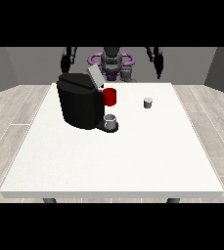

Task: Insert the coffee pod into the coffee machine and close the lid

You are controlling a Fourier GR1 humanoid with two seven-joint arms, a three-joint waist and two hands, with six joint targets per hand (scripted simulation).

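White bench (pixel 133 161) with the robot behind its far edge. Both hands hang raised above the far edge, touching nothing; whether their fingers are straight or curled cannot be told. Hand at the view's left (pixel 65 63): the black machine (pixel 79 102) stands below it and nearer the camera, its grey lid (pixel 95 77) tilted up and open, a red part (pixel 110 96) on its front and a grey cup (pixel 111 121) on its tray. Hand at the view's right (pixel 158 62): the small grey pod (pixel 148 102) stands upright on the bench below it, nearer the camera, well apart from the machine.
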